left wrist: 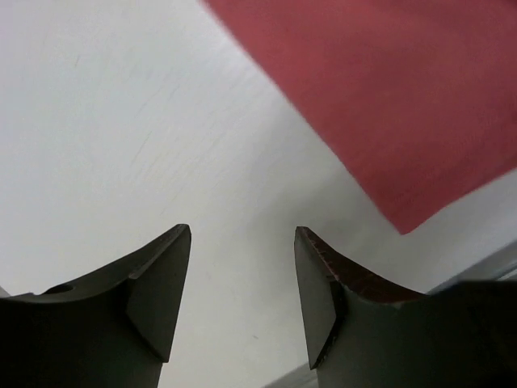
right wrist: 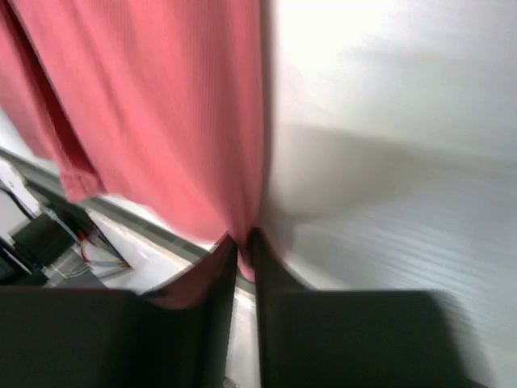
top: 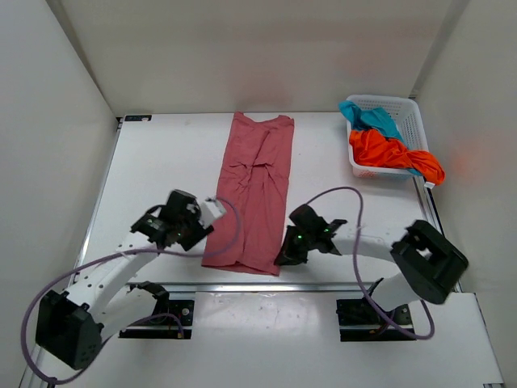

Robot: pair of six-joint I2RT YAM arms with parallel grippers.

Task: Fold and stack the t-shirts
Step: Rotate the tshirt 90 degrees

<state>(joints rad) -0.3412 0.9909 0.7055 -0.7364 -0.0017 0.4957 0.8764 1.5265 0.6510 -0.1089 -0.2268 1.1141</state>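
Observation:
A dusty rose-pink t-shirt [top: 257, 190] lies as a long narrow strip down the middle of the table. My right gripper [top: 284, 257] is at the strip's near right corner, shut on the pink cloth [right wrist: 161, 105], which bunches between the right gripper's [right wrist: 245, 236] jaws. My left gripper [top: 202, 225] hovers beside the near left edge of the strip. In the left wrist view the left gripper [left wrist: 242, 234] is open over bare table, with the pink t-shirt [left wrist: 388, 89] up and to the right. An orange t-shirt [top: 388, 152] and a teal-blue t-shirt [top: 371, 117] lie crumpled in the basket.
The white lattice basket [top: 408, 113] stands at the far right of the table, the orange shirt spilling over its near rim. White walls close in the table at the back and both sides. A metal rail runs just below the shirt's hem.

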